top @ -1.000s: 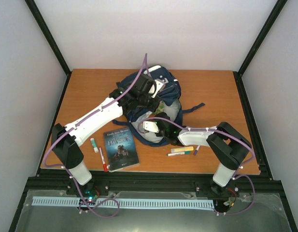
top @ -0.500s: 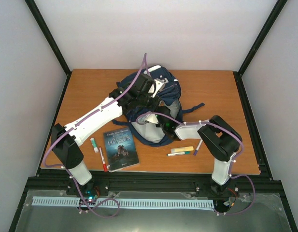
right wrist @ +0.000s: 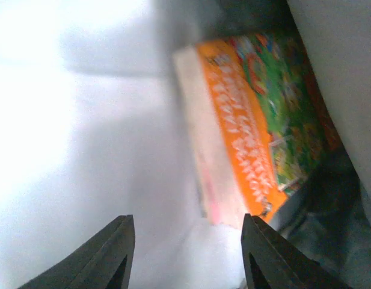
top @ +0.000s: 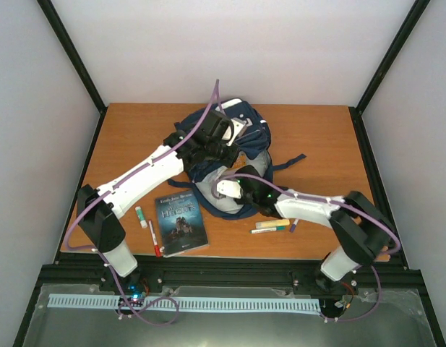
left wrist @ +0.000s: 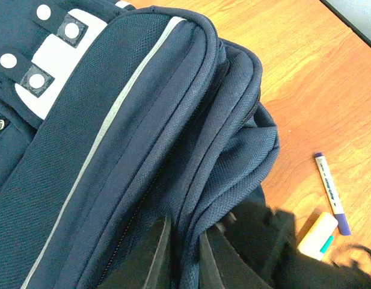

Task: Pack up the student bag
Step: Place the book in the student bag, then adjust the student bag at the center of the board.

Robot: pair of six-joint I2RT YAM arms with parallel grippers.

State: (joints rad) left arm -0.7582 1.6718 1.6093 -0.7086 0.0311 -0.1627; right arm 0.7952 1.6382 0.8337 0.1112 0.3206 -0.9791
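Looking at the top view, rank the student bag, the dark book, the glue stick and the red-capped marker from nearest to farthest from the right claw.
1. The student bag: the right claw is inside its opening.
2. The dark book: near-left of the bag.
3. The glue stick and red-capped marker, left of the book: too close to call.

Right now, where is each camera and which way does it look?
Top: above and behind, looking down at table and bag; left arm and right arm show.
Left wrist: on the left arm, facing the bag's side; left gripper pinches its fabric.
Right wrist: on the right arm, facing an orange book inside the bag; right gripper open.
Shared: top and left wrist both show the bag and a purple-tipped pen.
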